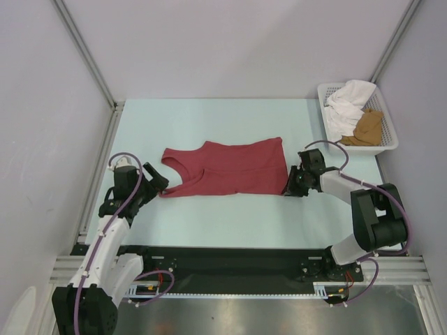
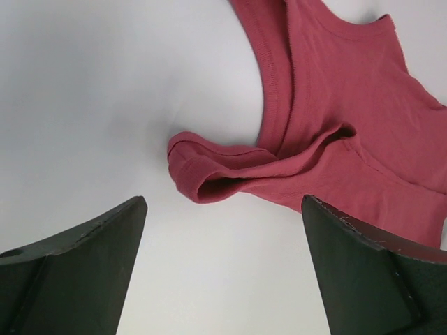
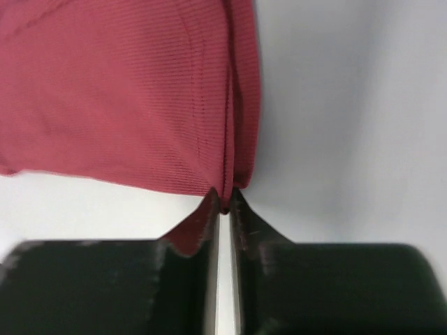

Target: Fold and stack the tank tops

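Observation:
The dark red tank top (image 1: 230, 167) lies spread on the pale table, straps to the left and hem to the right. My right gripper (image 1: 290, 187) is shut on its near right hem corner. In the right wrist view the fingertips of the right gripper (image 3: 223, 199) pinch the folded edge of the red cloth (image 3: 126, 91). My left gripper (image 1: 156, 183) stands open just left of the near strap. In the left wrist view the left gripper (image 2: 223, 201) has bare table between its fingers, and the looped strap (image 2: 209, 178) lies just ahead. The tan-brown tank top (image 1: 369, 127) lies crumpled in the basket.
A white mesh basket (image 1: 325, 115) sits at the table's far right corner, holding a white cloth (image 1: 348, 101) beside the tan one. Grey walls and metal rails border the table on the left, back and right.

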{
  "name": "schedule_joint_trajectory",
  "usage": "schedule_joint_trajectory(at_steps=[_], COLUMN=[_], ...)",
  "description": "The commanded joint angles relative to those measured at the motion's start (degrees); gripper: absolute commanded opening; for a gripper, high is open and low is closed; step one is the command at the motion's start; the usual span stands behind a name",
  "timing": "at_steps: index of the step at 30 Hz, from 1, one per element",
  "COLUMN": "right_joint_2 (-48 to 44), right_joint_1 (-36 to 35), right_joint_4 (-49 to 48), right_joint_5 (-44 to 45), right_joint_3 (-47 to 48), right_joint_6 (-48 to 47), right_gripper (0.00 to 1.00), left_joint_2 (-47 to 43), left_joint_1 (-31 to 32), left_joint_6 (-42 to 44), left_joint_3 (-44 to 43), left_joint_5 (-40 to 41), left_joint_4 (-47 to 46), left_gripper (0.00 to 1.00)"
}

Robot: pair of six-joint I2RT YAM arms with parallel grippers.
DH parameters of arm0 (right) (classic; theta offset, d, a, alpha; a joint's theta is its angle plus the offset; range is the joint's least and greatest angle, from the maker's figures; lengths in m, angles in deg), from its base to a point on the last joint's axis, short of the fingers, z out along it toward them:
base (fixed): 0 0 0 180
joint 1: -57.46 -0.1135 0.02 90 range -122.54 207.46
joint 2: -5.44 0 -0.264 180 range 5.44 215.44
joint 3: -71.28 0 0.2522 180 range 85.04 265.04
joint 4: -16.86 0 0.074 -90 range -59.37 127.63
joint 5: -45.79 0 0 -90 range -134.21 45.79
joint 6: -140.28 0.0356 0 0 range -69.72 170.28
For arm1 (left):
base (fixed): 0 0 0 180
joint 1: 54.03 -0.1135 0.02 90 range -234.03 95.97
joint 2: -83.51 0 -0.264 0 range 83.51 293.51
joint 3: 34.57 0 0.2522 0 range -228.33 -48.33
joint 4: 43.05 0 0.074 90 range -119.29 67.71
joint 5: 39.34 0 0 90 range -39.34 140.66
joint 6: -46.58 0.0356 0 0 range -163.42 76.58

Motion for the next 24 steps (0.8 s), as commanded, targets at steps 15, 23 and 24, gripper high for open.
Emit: schedule_joint_trajectory(at_steps=[15,23,24], right_joint_2=[-2.76,-2.67,-2.67], right_joint_1=[3.83,3.83,3.83], right_joint_4=[0.84,0.31,0.4], right_joint_5=[5.58,5.06,5.06], right_joint_3=[-0.23,-0.23,-0.31], right_joint_6=[0.72,0.89,0.89], right_gripper=[0.0,0.0,0.0], left_joint_2=[3.09,3.44,3.79], left_joint_1=[-0.45,-0.45,-0.45], left_joint_6=[-14.86,-18.65,-18.82], left_joint_3=[4.61,6.28,6.46], left_joint_5=[-3.66,-3.93,-3.75], left_joint_4=[-2.66,-7.67,-8.03], left_gripper=[0.93,0.59,0.55])
